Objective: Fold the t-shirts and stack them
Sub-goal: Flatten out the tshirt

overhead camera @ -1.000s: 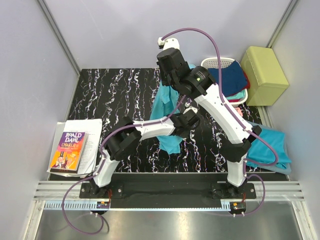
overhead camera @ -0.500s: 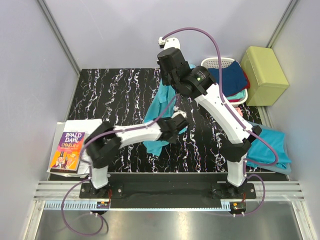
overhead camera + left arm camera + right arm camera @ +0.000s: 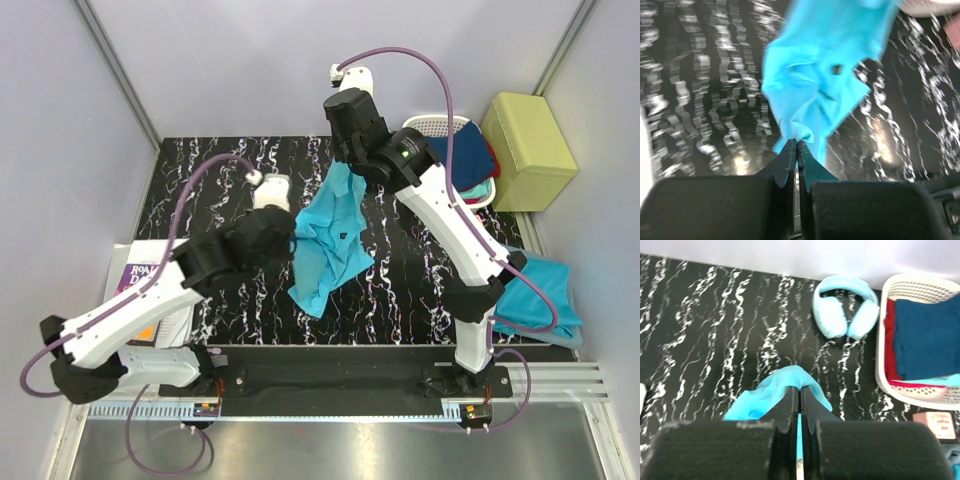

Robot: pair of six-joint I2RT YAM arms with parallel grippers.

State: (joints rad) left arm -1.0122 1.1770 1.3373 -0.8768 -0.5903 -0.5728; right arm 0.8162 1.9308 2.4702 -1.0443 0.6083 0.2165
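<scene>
The teal shirt (image 3: 333, 240) hung stretched between both arms above the middle of the table (image 3: 200, 190), its lower corner drooping toward the near edge. The left gripper (image 3: 797, 144) was pinched tight on a bunched fold at the shirt's left side. The right gripper (image 3: 800, 390) was clamped on its top edge, further back. Behind lay headphones (image 3: 845, 312) and a basket (image 3: 920, 396) of clothes. A second shirt (image 3: 545, 290), also teal, lay folded at the table's right edge
</scene>
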